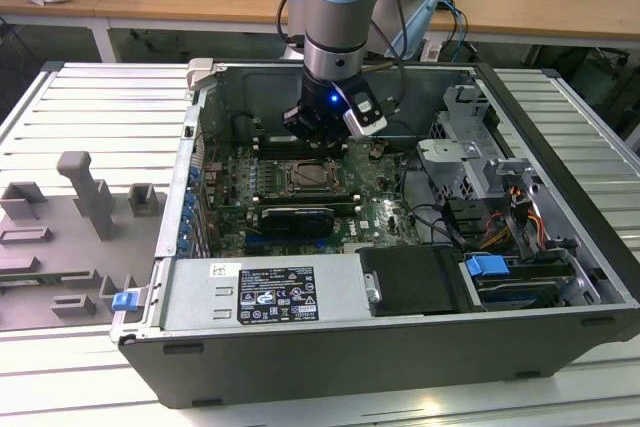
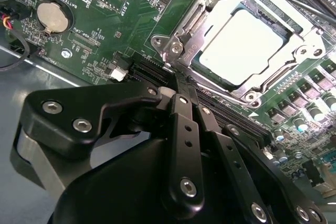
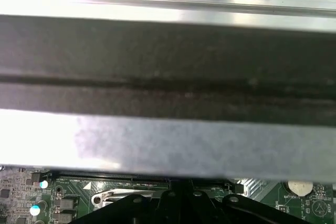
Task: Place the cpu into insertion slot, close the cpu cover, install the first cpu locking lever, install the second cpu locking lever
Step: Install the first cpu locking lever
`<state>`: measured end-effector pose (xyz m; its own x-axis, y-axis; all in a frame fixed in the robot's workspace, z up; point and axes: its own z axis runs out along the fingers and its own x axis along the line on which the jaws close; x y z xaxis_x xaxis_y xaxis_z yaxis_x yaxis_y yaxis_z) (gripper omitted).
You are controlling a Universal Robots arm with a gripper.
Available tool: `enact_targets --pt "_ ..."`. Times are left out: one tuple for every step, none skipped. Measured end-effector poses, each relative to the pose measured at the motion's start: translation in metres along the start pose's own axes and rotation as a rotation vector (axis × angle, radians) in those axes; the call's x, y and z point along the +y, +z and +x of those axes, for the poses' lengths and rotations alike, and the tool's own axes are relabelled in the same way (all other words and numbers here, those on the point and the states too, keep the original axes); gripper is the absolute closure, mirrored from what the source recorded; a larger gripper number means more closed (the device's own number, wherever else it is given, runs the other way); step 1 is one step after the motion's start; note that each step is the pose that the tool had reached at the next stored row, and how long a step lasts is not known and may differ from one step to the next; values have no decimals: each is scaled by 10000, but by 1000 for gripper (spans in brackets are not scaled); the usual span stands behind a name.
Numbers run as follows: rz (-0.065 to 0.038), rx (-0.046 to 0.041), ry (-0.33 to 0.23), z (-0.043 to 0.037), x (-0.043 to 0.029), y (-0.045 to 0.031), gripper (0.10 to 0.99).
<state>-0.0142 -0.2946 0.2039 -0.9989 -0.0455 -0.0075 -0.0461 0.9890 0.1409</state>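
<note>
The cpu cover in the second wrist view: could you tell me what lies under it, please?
Through the cpu cover's window, the cpu's pale metal top shows. The insertion slot beneath is covered.

So the tabletop (image 1: 80,87) is this ribbed silver metal surface, with the open computer case (image 1: 350,347) sitting right on it and a grey fixture tray (image 1: 70,237) of blocky holders just beside it on the exterior view's left.

An open grey computer case (image 1: 560,337) lies on a ribbed metal table (image 1: 90,107), its green motherboard (image 1: 375,212) exposed. A round coin battery (image 2: 52,15) sits on the board in the second wrist view. Grey fixture blocks (image 1: 90,192) stand at the exterior view's left.
</note>
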Motion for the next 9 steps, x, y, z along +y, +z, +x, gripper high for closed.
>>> enact_targets --pt "9 1 -1 0 0 0 980" --pt "37 2 -1 0 0 1 980" --pt "62 4 0 0 0 2 980" --pt "80 5 0 0 -1 2 980" --pt "109 7 0 0 -1 3 980" --pt "135 8 0 0 -1 5 980" --pt "147 8 1 0 -1 7 980" --pt "159 8 0 0 -2 9 980" --pt "169 9 0 0 -2 10 980"
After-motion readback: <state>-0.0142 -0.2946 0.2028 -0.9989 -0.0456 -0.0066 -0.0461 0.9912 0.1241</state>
